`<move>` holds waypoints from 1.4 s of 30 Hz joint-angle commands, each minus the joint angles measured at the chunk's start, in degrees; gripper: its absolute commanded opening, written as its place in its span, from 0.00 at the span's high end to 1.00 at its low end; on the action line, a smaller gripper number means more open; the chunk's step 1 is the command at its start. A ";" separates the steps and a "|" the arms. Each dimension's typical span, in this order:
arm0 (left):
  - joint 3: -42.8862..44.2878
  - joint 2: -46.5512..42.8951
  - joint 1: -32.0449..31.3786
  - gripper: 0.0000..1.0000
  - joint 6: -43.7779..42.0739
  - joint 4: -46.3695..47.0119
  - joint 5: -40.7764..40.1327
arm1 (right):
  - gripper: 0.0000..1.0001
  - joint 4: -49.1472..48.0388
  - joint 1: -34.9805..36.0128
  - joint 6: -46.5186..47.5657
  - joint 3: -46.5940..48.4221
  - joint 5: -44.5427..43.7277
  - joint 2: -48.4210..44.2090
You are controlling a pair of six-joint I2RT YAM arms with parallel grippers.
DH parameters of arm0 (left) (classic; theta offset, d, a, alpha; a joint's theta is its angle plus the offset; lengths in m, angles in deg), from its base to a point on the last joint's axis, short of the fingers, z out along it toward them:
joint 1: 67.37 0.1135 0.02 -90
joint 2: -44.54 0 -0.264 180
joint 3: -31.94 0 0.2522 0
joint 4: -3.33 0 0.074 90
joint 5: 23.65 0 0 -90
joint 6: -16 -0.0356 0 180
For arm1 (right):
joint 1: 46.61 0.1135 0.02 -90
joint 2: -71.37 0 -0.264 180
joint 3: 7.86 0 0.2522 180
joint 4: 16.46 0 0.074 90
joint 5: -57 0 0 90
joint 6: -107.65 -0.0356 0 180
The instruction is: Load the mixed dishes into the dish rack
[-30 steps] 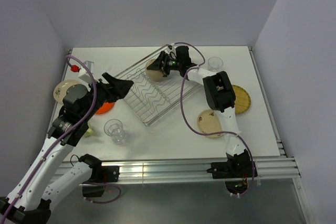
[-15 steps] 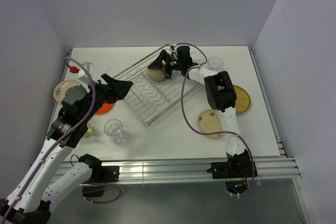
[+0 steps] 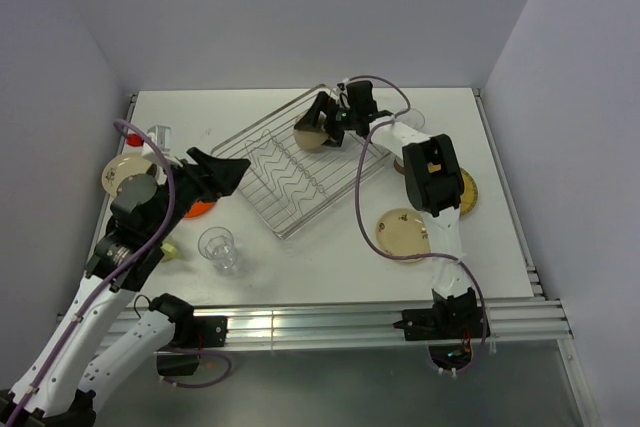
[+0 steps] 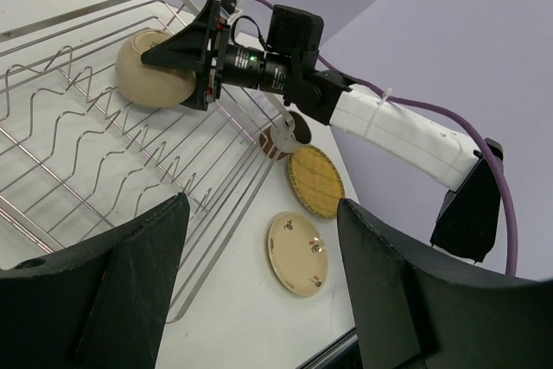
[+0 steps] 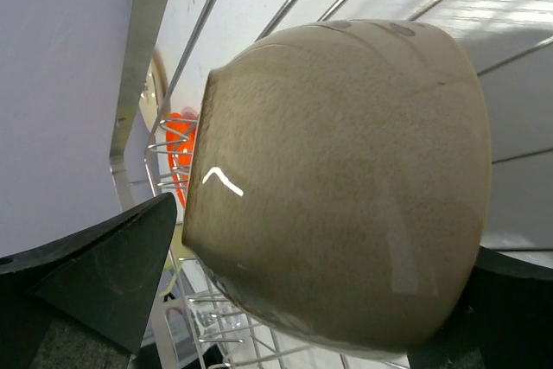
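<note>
My left fingers (image 4: 121, 291) are spread wide with nothing between them. They hang over the left edge of the rack (image 3: 290, 177), and the orange plate (image 3: 201, 208) lies on the counter (image 3: 330, 267) below them. My right fingers (image 5: 95, 265) are also spread wide, one on each side of the bowl (image 5: 346, 179). Between them the bowl stands upside down on the rack wires. Whether the pads touch it, I cannot tell.
</note>
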 commanded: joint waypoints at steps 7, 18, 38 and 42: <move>-0.10 -3.94 0.09 0.25 0.66 1.01 1.08 | 0.00 -6.97 -3.29 -2.27 -5.14 5.24 -5.39; 0.16 -5.00 0.09 0.25 0.66 0.13 0.99 | 0.00 -5.20 -4.08 0.10 -10.66 8.75 -9.87; -1.25 -2.45 0.09 0.25 2.15 -3.63 -0.58 | 0.00 7.98 -3.82 30.91 -14.02 16.14 -26.65; 0.42 -1.83 0.09 0.28 3.82 -11.98 -3.13 | 0.00 11.84 -3.12 50.41 -15.24 16.31 -32.89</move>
